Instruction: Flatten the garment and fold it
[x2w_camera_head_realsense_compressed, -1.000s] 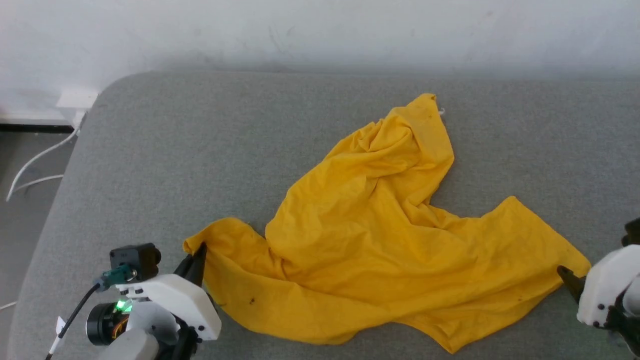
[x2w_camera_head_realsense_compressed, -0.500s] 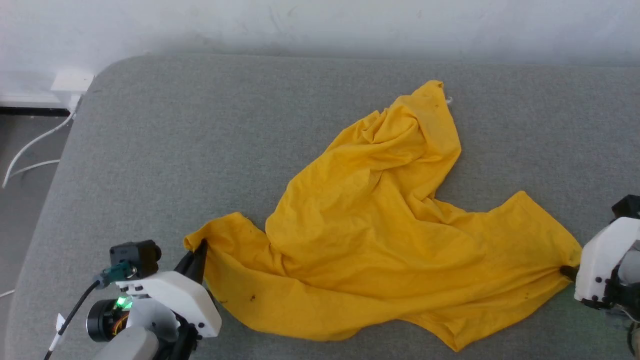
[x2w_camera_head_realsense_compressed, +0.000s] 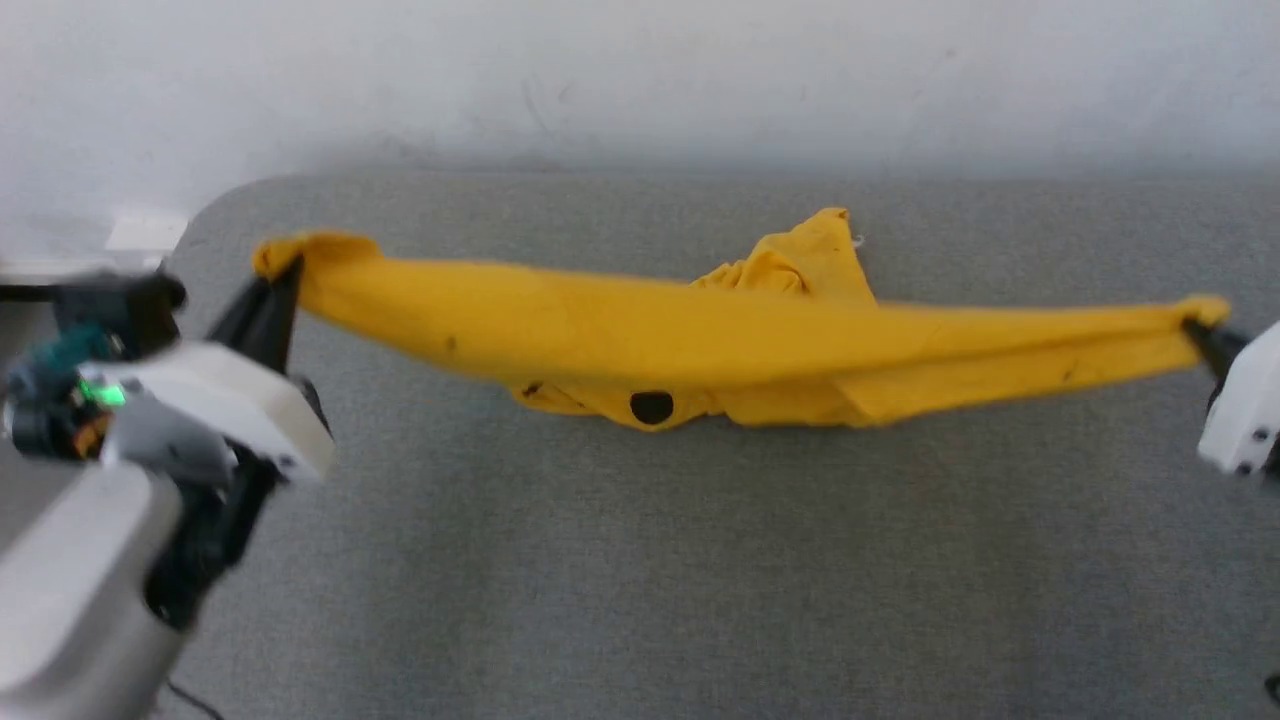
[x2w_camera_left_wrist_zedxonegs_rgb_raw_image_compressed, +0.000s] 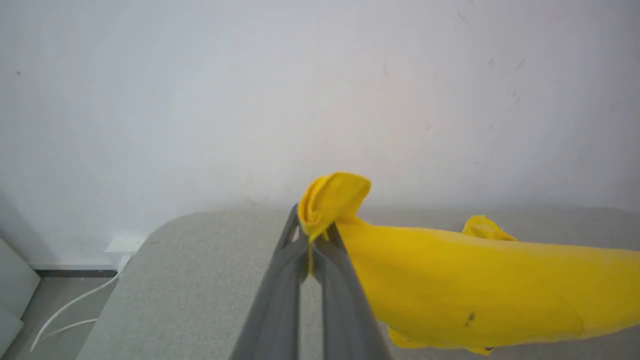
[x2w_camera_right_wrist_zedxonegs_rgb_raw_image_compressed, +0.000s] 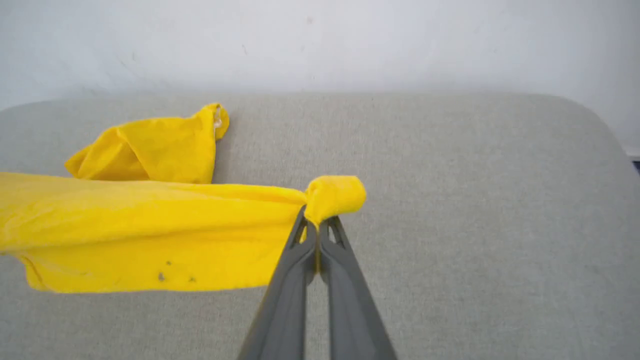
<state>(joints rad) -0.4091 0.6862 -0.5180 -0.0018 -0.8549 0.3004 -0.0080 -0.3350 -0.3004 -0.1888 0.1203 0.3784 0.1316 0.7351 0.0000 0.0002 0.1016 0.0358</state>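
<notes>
The yellow T-shirt hangs stretched in a long band between my two grippers, above the grey padded surface. My left gripper is shut on its left corner, seen bunched at the fingertips in the left wrist view with the T-shirt trailing right. My right gripper is shut on the right corner; the right wrist view shows this gripper pinching the T-shirt. A black mark shows on the sagging lower edge. One fold still rests on the surface behind. The rest of the print is hidden.
A white wall rises just behind the surface. The surface's rounded left corner borders a floor with a white socket block and white cables. Bare grey surface lies in front of the shirt.
Both grippers have risen and moved apart, lifting the T-shirt off the surface and pulling it taut. The head camera has also shifted.
</notes>
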